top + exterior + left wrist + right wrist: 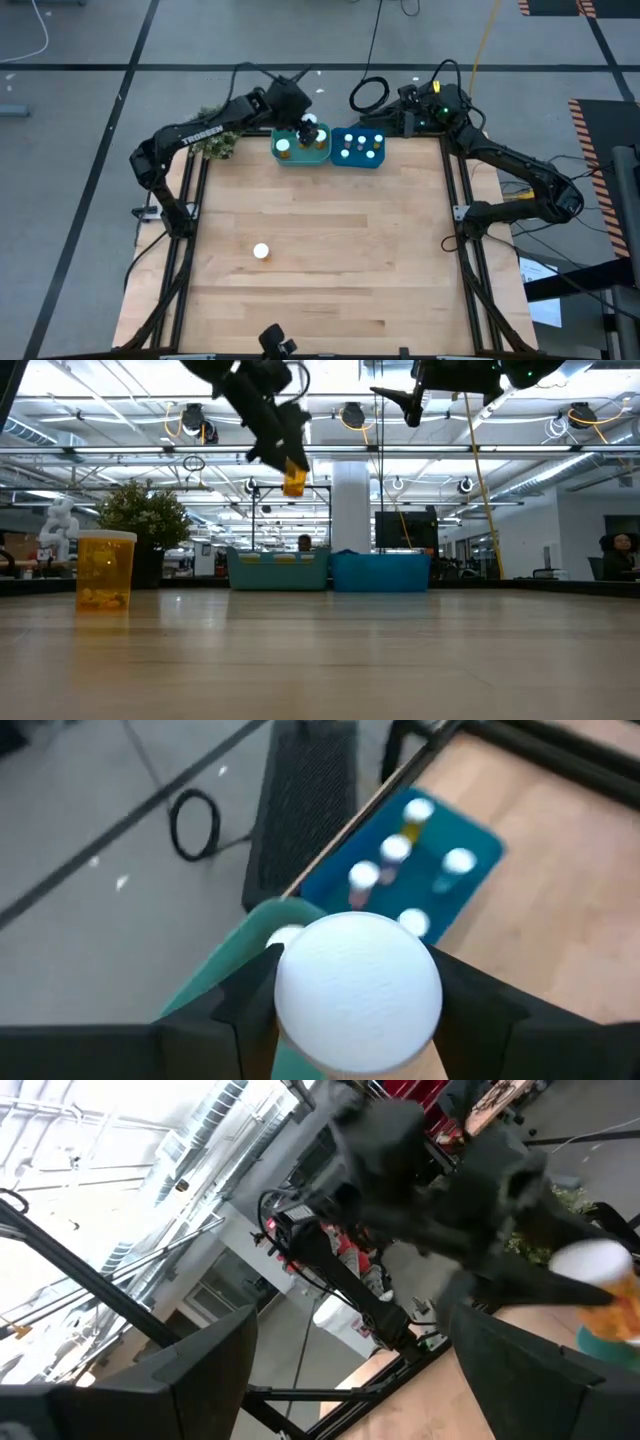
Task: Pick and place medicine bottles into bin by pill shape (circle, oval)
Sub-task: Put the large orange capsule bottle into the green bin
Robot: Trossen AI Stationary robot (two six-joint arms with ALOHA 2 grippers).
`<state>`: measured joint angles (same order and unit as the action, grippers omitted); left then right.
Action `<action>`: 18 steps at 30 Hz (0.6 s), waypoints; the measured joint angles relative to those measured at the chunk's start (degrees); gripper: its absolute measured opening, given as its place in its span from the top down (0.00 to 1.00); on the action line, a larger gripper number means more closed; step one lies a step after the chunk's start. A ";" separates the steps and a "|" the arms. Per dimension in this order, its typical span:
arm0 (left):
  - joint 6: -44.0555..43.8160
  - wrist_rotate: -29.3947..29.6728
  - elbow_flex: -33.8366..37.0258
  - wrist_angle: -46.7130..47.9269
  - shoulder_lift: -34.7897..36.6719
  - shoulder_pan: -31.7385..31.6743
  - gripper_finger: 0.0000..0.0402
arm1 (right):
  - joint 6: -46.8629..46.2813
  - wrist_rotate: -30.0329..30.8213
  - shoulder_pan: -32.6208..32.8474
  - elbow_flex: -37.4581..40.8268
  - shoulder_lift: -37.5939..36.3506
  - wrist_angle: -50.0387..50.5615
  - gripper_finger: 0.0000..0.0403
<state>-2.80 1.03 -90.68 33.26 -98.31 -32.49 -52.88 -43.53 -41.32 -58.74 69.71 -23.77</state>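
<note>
Medicine bottle [358, 992]: clamped upright, cap up, in left gripper [308, 131], directly above teal bin [300, 155]; blue bin [357, 148] beside; right gripper [408, 405] spread empty, raised behind; last bottle [261, 252] mid-table, nearer left arm.

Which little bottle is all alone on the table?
The medicine bottle standing on the bare wood, far from both bins. The others sit in the bins, except one held by the left end effector.

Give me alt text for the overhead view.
The left claw holds a medicine bottle over the teal bin, beside a blue bin of bottles. One bottle stands alone on the wooden table.
</note>
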 joint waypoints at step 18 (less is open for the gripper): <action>-6.56 14.93 26.58 -29.18 0.00 2.75 0.50 | -0.22 -0.17 0.00 0.00 0.02 0.06 0.21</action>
<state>-9.36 15.96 -64.10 4.08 -98.30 -29.74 -53.10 -43.70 -41.32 -58.74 69.73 -23.70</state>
